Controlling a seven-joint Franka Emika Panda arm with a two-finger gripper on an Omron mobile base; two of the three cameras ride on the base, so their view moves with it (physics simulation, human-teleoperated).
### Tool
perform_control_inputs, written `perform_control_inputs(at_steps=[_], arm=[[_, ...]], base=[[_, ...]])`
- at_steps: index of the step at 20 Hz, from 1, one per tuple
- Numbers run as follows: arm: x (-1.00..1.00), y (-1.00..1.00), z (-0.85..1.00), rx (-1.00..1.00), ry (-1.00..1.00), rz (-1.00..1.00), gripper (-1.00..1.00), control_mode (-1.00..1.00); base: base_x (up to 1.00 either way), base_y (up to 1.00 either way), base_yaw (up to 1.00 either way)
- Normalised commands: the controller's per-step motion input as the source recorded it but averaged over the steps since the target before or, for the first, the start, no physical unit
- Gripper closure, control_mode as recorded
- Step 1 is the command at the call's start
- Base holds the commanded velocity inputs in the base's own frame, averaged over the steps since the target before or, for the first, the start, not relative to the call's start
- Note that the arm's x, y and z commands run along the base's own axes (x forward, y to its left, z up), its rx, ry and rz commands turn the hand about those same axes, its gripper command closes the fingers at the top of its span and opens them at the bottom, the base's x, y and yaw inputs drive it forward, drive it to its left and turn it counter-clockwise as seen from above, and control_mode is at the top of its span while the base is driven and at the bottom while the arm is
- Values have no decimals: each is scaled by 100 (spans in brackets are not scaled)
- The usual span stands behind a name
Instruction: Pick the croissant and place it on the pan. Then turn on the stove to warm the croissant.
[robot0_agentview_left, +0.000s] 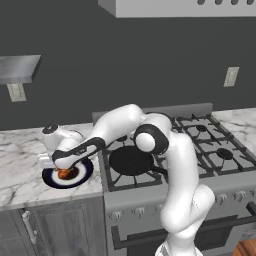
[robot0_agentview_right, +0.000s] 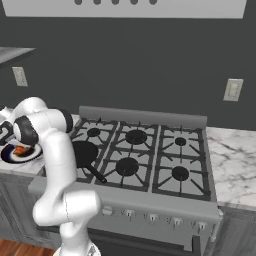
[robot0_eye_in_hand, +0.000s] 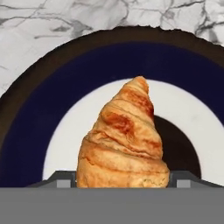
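Note:
The golden-brown croissant (robot0_eye_in_hand: 124, 140) lies on a round dark blue plate with a white ring (robot0_eye_in_hand: 26, 131), on the marble counter left of the stove (robot0_agentview_left: 210, 145). My gripper (robot0_eye_in_hand: 122, 181) is down over the plate, and its two fingertips (robot0_eye_in_hand: 59, 180) press against the croissant's sides. From the left base view, the gripper (robot0_agentview_left: 65, 170) covers only the top edge of the croissant (robot0_agentview_left: 65, 173) on the plate (robot0_agentview_left: 86, 172). The black pan (robot0_agentview_left: 131, 160) sits on the stove's front left burner, its handle pointing to the front right. It is also in the right base view as the pan (robot0_agentview_right: 82, 152), right of the croissant (robot0_agentview_right: 20, 150).
The stove's knobs (robot0_agentview_right: 129, 213) run along its front panel below the grates. A grey hood (robot0_agentview_left: 175, 6) hangs above. Marble counter (robot0_agentview_right: 235, 155) continues right of the stove. A wall shelf (robot0_agentview_left: 17, 67) juts out at upper left. My arm arches over the stove's left edge.

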Motion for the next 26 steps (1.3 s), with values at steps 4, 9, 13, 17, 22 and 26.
perform_control_inputs(at_steps=[4, 9, 13, 17, 22, 26], arm=[[-25, -36, -78, 0, 0, -10, 100, -100], [-49, -41, -29, 0, -15, -9, 100, -100], [-69, -47, 5, 0, -39, -9, 100, -100], [-37, -50, 59, 5, -34, -4, 100, -100], [18, -63, 96, 28, -3, -3, 100, -100], [27, -74, 100, 38, 10, -6, 100, -100]], base=[[0, 0, 0], [0, 0, 0], [0, 0, 0], [0, 0, 0], [0, 0, 0], [0, 0, 0]])
